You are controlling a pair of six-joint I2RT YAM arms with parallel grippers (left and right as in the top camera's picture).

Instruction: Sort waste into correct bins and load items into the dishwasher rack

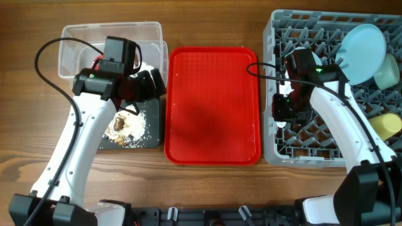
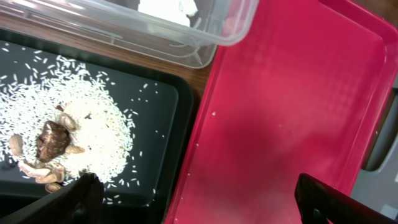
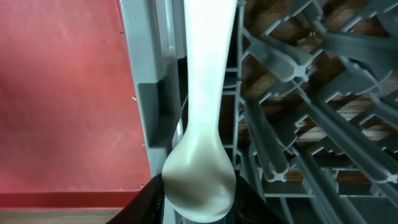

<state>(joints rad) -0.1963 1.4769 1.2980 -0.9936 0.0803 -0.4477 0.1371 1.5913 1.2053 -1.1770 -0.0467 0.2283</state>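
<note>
My left gripper [image 1: 147, 85] [image 2: 205, 205] is open and empty above the right edge of the black tray [image 1: 152, 119] [image 2: 158, 99]. White rice with brown lumps [image 1: 125, 125] [image 2: 68, 134] lies in that tray. The clear tub [image 1: 75, 37] [image 2: 124, 37] holds white tissue [image 2: 168, 6]. My right gripper [image 1: 286, 110] [image 3: 199, 202] is shut on the bowl end of a white spoon [image 3: 205, 74], at the left wall of the grey dishwasher rack [image 1: 270, 144] [image 3: 143, 106]. The rack holds a pale blue plate [image 1: 363, 44], a mint bowl [image 1: 387, 71] and a yellow cup [image 1: 388, 125]. The fork is out of view; the blue bowl and wrapper are partly hidden by my arms.
The flat red tray [image 1: 213, 107] [image 2: 292, 99] [image 3: 62, 93] lies between the bins and the rack, with nothing on it but a few stray grains. The rack's upright pegs [image 3: 292, 124] stand just right of the spoon.
</note>
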